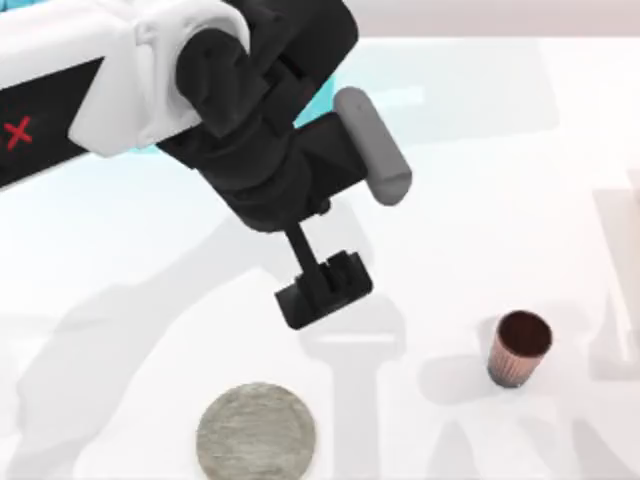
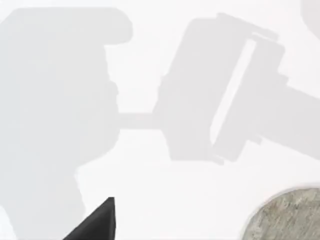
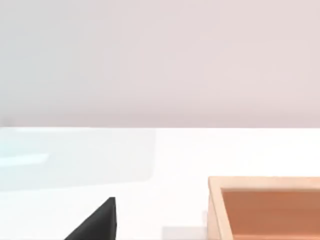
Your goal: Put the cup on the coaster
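Note:
The cup [image 1: 520, 348] stands upright on the white table at the front right, coppery and ribbed with a dark inside. The coaster [image 1: 256, 432], a mottled grey disc, lies flat at the front, left of centre; its edge [image 2: 290, 215] also shows in the left wrist view. My left gripper [image 1: 325, 288] hangs above the table's middle, open and holding nothing, behind and between the coaster and the cup and apart from both. One dark fingertip [image 2: 97, 222] shows in its wrist view. My right arm is parked; one of its fingertips [image 3: 97, 224] shows over the table.
In the right wrist view a shallow wooden box [image 3: 215, 210] sits on the table near the right gripper. The left arm's white and black body [image 1: 200, 90] reaches in over the table's back left. Bare table lies between coaster and cup.

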You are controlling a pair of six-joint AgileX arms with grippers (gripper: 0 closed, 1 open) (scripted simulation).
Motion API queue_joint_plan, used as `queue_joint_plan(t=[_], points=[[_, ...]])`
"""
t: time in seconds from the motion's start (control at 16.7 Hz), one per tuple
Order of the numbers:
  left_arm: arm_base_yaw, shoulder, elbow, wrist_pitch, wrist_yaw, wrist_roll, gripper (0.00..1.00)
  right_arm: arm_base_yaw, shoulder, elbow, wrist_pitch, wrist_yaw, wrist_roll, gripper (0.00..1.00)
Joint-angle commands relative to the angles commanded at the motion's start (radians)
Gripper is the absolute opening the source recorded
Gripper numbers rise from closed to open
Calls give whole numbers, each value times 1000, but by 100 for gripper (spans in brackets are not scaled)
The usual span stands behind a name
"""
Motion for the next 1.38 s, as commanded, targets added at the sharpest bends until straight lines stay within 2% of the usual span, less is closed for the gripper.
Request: queue_joint_plan(t=[0.42, 0.78, 1.02, 1.38], points=[[-180, 559, 694, -374, 40, 114, 100, 0, 0, 0, 0, 0, 0, 100], [-233, 816, 1153, -565, 49, 142, 100, 0, 0, 0, 0, 0, 0, 100], [-238, 882, 1311, -620, 48, 142, 100, 0, 0, 0, 0, 0, 0, 100], [-237, 889, 1330, -626, 48, 141, 100, 0, 0, 0, 0, 0, 0, 100]])
